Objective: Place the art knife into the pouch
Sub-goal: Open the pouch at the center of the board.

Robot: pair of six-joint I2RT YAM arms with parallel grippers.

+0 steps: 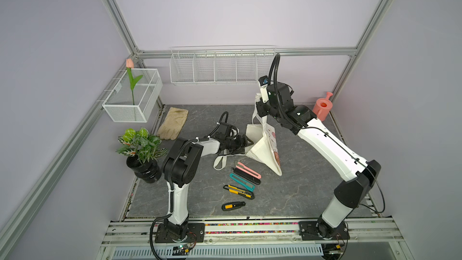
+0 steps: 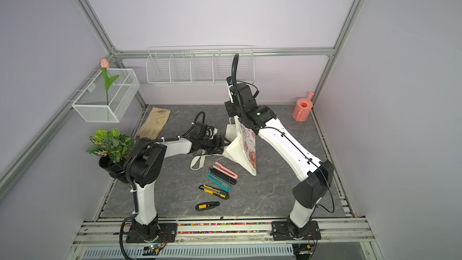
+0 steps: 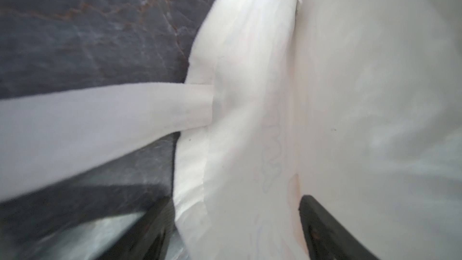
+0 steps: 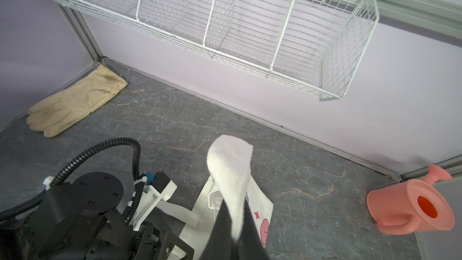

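The pouch (image 1: pixel 265 151) (image 2: pixel 243 151), a cream-white printed tote, hangs partly lifted off the dark mat. My right gripper (image 1: pixel 262 110) (image 4: pixel 235 211) is shut on one strap (image 4: pixel 231 168) and holds it up. At the bag's mouth, my left gripper (image 1: pixel 248 143) (image 3: pixel 236 200) stands open, its fingers (image 3: pixel 322 226) wide apart on either side of the rim cloth (image 3: pixel 250 121). The other strap (image 1: pixel 220 162) trails on the mat. Several art knives lie in front of the pouch: pink (image 1: pixel 248 170), teal (image 1: pixel 241 182), yellow-black (image 1: pixel 238 191) and a short black one (image 1: pixel 233 206).
A beige glove (image 1: pixel 173 123) lies at the back left, near a potted plant (image 1: pixel 140 146). A pink watering can (image 1: pixel 323 106) stands in the back right corner. A wire rack (image 1: pixel 217 66) hangs on the back wall, and a mesh basket with a tulip (image 1: pixel 132 96) on the left wall.
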